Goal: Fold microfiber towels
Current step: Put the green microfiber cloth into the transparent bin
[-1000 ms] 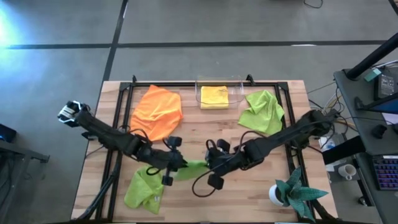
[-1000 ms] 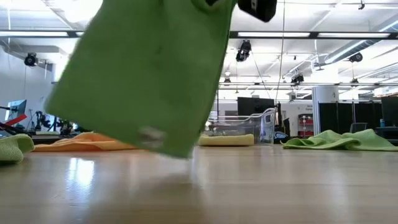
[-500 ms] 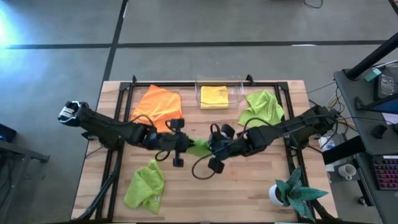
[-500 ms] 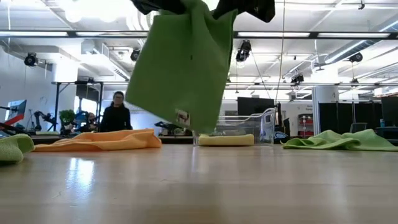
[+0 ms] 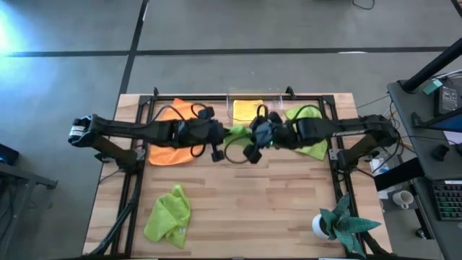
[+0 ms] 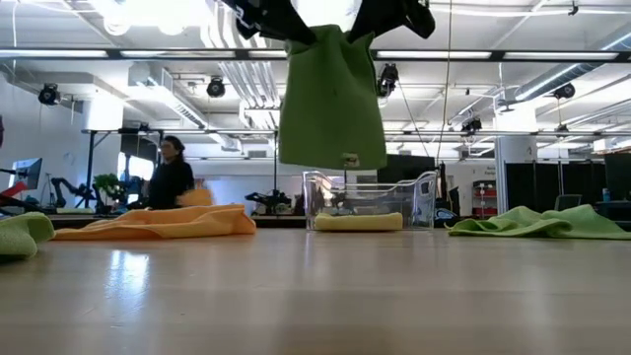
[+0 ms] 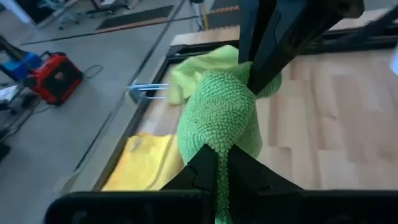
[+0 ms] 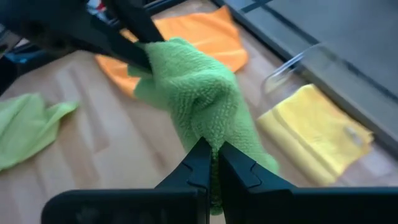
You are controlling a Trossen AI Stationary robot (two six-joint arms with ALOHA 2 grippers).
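Around your wooden counter (image 5: 289,209) you have a grey concrete floor (image 5: 216,29). Behind it, a wide hall with ceiling light strips (image 6: 552,55), and a person (image 6: 170,177) stands there.

Two dark jointed arms, looping black cables, slim black jaws

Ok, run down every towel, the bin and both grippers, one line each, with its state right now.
Held lime green microfiber towel: hanging clear of the table, pinched at its top by both grippers.
Left gripper: shut on that towel.
Right gripper: shut on it too.
Orange microfiber towel: crumpled.
Yellow microfiber towel: folded, in the bin.
Clear plastic bin: upright.
Near-left lime green towel: crumpled.
Far-right lime green towel: crumpled.
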